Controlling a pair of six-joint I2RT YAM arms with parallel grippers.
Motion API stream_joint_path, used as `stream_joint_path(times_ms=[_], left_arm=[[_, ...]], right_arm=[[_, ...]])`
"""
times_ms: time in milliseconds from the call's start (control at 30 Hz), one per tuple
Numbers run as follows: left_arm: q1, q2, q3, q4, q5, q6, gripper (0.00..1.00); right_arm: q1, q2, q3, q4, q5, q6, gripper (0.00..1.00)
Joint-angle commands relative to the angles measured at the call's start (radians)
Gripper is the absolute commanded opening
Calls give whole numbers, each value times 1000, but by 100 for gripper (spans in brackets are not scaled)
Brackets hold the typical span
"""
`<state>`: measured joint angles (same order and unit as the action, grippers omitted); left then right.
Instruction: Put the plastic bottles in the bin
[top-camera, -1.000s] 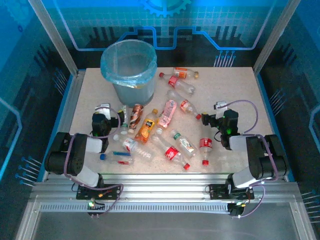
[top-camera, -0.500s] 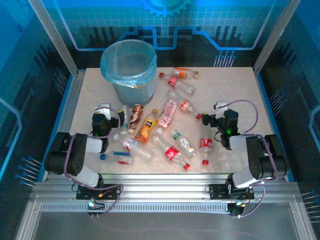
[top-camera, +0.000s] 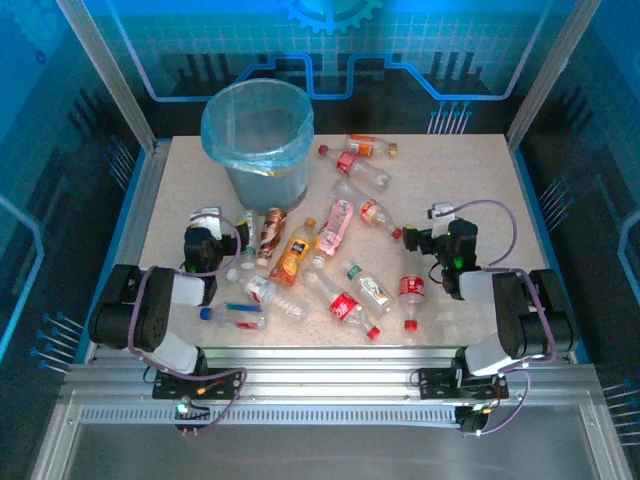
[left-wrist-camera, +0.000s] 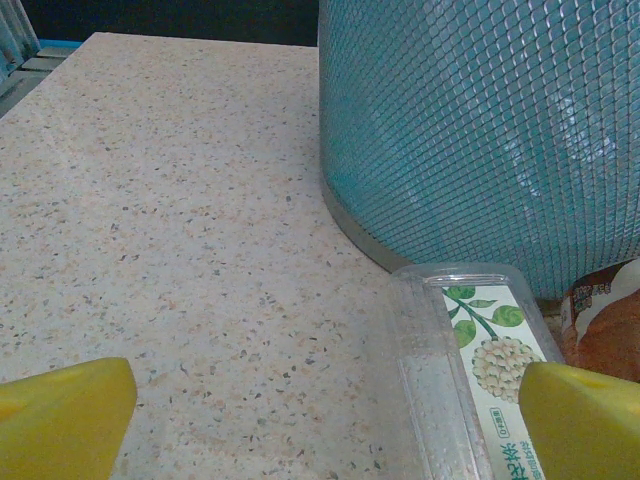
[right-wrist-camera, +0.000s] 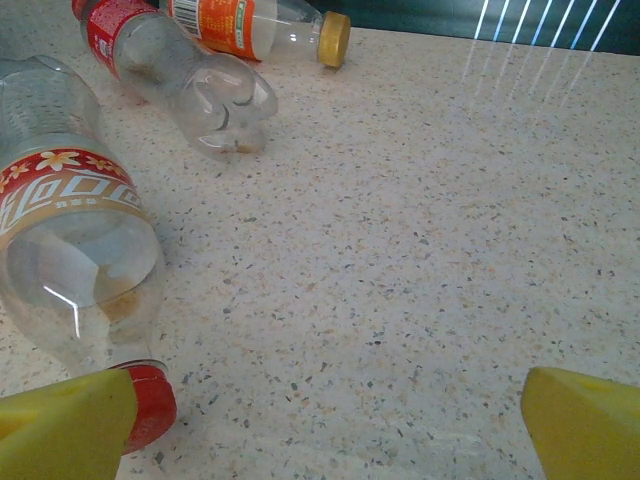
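The bin (top-camera: 258, 140), grey mesh with a light-blue liner, stands at the back left. Several plastic bottles lie scattered from beside it across the table's middle. My left gripper (top-camera: 206, 226) rests low and open, facing the bin's mesh wall (left-wrist-camera: 480, 130). Its yellow fingertips (left-wrist-camera: 60, 415) hold nothing, and a clear green-label bottle (left-wrist-camera: 480, 370) lies just inside the right one. A brown-label bottle (left-wrist-camera: 605, 320) lies beyond it. My right gripper (top-camera: 436, 226) is open over bare table. A red-capped bottle (right-wrist-camera: 80, 250) touches its left fingertip (right-wrist-camera: 65, 425).
A red-label bottle (right-wrist-camera: 180, 70) and an orange-label bottle (right-wrist-camera: 260, 25) lie ahead of the right gripper. A blue-capped bottle lies near the front left. Bare tabletop (top-camera: 470, 170) spreads at the back right and left of the bin. Frame posts and raised edges bound the table.
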<state>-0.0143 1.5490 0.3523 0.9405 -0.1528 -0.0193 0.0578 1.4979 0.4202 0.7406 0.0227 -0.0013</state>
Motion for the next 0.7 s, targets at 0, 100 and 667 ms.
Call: stream_joint_path(times_ms=[0,100,667], left_arm=[[-1,-63,-28,35,-21,5,99],[-1,-174,-60,-2,-32,-2,99],[-14,-684,135,-648,-60,-167,98]], right_arm=[[-11,-69,30,-77,33,8,100],[-11,-154,52,-208,57,18,99],[37,-510,284,-876,140,235,93]])
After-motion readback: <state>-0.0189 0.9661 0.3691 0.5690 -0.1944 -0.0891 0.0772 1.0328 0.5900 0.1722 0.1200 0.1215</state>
